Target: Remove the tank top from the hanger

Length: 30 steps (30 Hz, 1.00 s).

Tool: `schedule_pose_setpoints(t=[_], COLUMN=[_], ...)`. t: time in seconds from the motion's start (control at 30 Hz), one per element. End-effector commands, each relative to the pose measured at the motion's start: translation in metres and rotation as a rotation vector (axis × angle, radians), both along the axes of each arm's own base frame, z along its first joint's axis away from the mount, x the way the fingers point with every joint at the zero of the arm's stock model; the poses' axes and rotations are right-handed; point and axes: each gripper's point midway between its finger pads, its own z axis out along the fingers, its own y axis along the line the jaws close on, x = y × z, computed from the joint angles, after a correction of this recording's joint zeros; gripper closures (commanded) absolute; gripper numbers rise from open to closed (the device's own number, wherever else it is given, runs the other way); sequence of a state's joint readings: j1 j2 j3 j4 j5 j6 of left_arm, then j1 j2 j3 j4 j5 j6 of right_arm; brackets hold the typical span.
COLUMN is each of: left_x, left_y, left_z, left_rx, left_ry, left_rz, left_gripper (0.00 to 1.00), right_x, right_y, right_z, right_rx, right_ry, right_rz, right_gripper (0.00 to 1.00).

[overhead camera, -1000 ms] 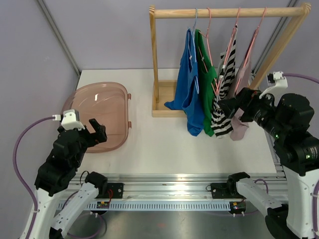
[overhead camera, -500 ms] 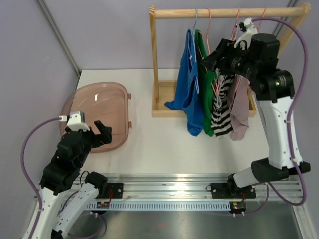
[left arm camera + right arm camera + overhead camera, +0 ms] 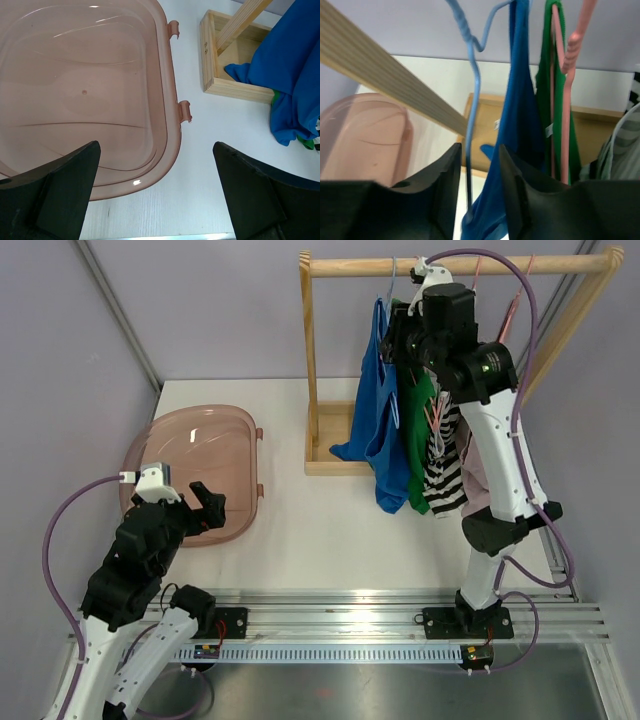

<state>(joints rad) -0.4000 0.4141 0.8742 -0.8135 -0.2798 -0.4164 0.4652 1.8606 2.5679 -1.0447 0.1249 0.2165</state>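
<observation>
The step in hand appears to be the reach for the garment, and nothing is off its hanger yet. The light wooden clothes rack point(image 3: 350, 265) stands along the far edge of the white desk point(image 3: 300, 530), right of its middle. The blue tank top point(image 3: 378, 430) hangs at the left end of its rail on a thin blue wire hanger point(image 3: 474, 90). Its hem droops to the rack's base frame. Beside it hang a green top point(image 3: 420, 410), a black-and-white striped one point(image 3: 445, 485) and a mauve one point(image 3: 480, 470), the green on a pink hanger point(image 3: 567, 100).

The right gripper point(image 3: 394, 340) is raised high at the far edge, just under the rail and right at the blue top's shoulder. In the wrist view its jaws stand a little apart and clamp nothing. The hanger's wire arm and the blue strap line up with the gap, though whether they sit inside it or just beyond cannot be told.

The left gripper point(image 3: 156, 147) hovers at the near-left corner with its jaws spread wide and empty, above the rim of the translucent pink plastic tub point(image 3: 172, 100) by the left edge.

Since the right claw is at the blue top, that is probably the one meant. The next move likely calls for closing on the strap alone, not the wire, then drawing the fabric off the hanger's end. The green top hangs close and could snag.
</observation>
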Motion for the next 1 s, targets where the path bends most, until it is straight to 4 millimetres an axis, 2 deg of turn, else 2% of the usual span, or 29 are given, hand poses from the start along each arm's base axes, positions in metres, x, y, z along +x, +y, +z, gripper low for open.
schedule_pose_setpoints(t=[0.0, 0.03, 0.1, 0.23, 0.27, 0.73, 0.93, 0.97], left_x=[0.005, 0.005, 0.006, 0.006, 0.006, 0.005, 0.005, 0.005], left_y=[-0.006, -0.006, -0.008, -0.011, -0.012, -0.013, -0.014, -0.015], left_z=[0.006, 0.007, 0.007, 0.006, 0.006, 0.006, 0.008, 0.009], left_rx=[-0.025, -0.029, -0.030, -0.032, -0.034, -0.038, -0.039, -0.039], left_ry=[-0.033, -0.035, -0.033, -0.028, -0.030, -0.030, -0.040, -0.041], left_rz=[-0.015, -0.018, -0.024, -0.043, -0.045, -0.055, -0.064, -0.067], left_gripper=[0.01, 0.01, 0.01, 0.01, 0.01, 0.01, 0.01, 0.01], right_x=[0.012, 0.011, 0.011, 0.005, 0.004, -0.028, -0.053, -0.056], right_y=[-0.015, -0.012, -0.010, -0.008, -0.009, -0.011, -0.010, -0.008], right_z=[0.002, 0.002, 0.005, 0.018, 0.021, 0.083, 0.092, 0.087], right_rx=[-0.091, -0.100, -0.112, -0.105, -0.099, 0.020, 0.062, 0.067], right_ry=[-0.046, -0.051, -0.067, -0.102, -0.109, -0.257, -0.251, -0.230], right_rz=[-0.097, -0.096, -0.100, -0.099, -0.100, -0.032, 0.028, 0.038], right_gripper=[0.62, 0.69, 0.73, 0.90, 1.00, 1.00, 1.00, 1.00])
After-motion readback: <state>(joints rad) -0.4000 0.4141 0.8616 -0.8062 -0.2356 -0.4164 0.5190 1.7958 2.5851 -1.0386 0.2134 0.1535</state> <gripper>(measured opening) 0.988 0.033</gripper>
